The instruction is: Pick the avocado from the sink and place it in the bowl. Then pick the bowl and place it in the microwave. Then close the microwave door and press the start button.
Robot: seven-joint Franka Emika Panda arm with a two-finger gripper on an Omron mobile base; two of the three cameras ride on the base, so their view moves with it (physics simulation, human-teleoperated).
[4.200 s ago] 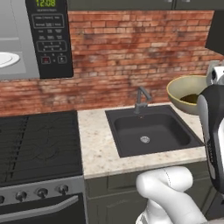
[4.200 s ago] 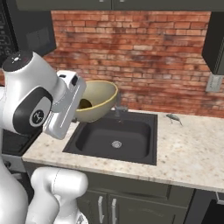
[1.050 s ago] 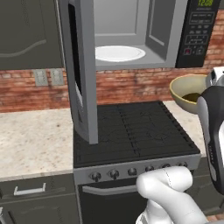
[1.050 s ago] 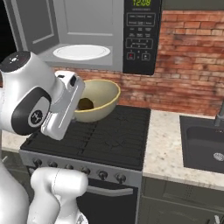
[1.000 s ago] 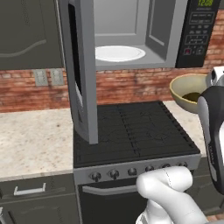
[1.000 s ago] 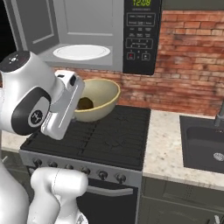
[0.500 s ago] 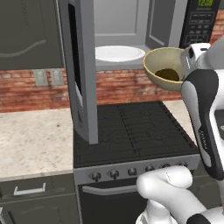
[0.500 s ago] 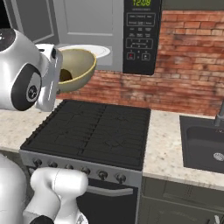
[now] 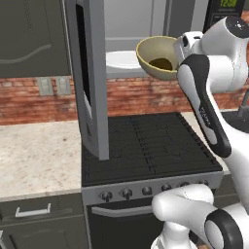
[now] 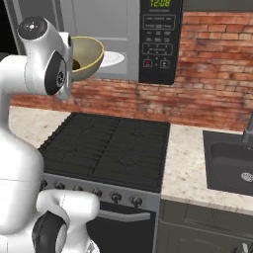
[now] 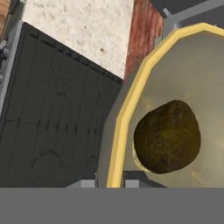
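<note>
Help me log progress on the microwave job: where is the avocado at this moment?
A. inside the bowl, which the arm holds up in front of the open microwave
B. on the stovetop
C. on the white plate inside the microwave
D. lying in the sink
A: the avocado sits inside the bowl, which is held aloft by its rim before the open microwave.

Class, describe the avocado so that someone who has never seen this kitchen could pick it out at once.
Start at the open microwave above the black stove. Just in front of its opening, the robot's arm holds up an olive-tan bowl. The avocado lies inside that bowl: a small, roundish, dark brown-olive lump, far smaller and darker than the flat white plate in the microwave behind it.
</note>
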